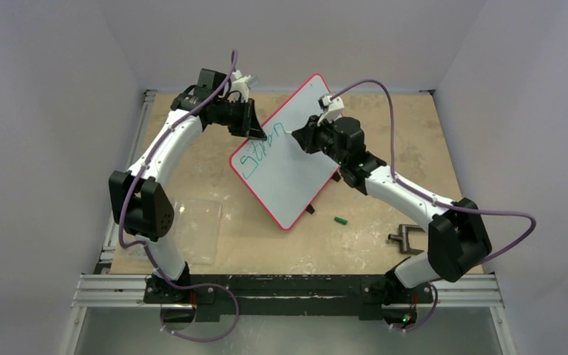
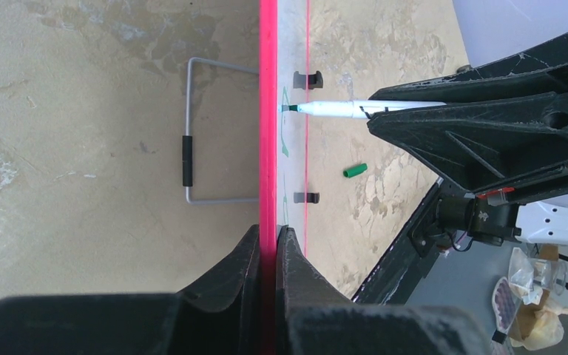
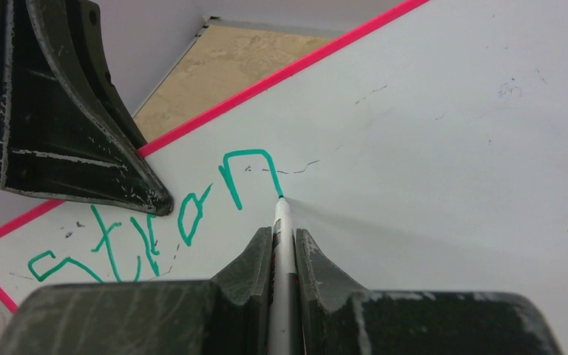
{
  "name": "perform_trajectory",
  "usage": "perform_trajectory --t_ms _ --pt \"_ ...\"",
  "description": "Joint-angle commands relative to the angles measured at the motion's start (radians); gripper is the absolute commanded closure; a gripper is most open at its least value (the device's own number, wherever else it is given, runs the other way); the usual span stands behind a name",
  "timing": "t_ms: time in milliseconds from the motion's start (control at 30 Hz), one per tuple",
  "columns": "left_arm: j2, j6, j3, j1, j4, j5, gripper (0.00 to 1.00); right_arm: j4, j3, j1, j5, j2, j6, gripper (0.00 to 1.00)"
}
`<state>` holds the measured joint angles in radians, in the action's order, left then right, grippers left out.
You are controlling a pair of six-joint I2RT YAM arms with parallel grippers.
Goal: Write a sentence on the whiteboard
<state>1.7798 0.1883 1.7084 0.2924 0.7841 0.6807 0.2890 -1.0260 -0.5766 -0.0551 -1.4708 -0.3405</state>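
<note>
The whiteboard [image 1: 296,185], white with a red rim [image 2: 268,148], is held tilted above the table. My left gripper [image 1: 260,134] is shut on its upper left edge, the jaws pinching the rim [image 2: 268,231]. My right gripper [image 3: 282,233] is shut on a white marker [image 3: 282,222] whose tip touches the board [image 3: 451,148] at the end of the "n". The sentence [image 3: 185,214] reads "Stron" in green letters, also visible from above [image 1: 257,157]. From the left wrist the marker [image 2: 333,109] meets the board's face side-on.
A green marker cap [image 1: 340,220] lies on the table right of the board, also seen at the left wrist [image 2: 354,170]. A clear plastic sheet [image 1: 196,229] lies at the near left. A grey metal piece [image 1: 407,238] sits by the right arm. A wire frame [image 2: 192,140] shows behind the board.
</note>
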Motion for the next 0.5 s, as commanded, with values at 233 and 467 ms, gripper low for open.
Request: perform_trajectory --t_ms 233,467 --pt "-0.034 -0.085 -0.011 0.025 0.046 -0.030 1.00 -0.042 -0.063 0.002 0.017 0.056 0.001 1.00" --pt "-0.044 -0.085 -0.010 0.025 0.047 -0.031 1.00 -0.045 -0.083 0.044 0.011 0.056 -0.002 1.00"
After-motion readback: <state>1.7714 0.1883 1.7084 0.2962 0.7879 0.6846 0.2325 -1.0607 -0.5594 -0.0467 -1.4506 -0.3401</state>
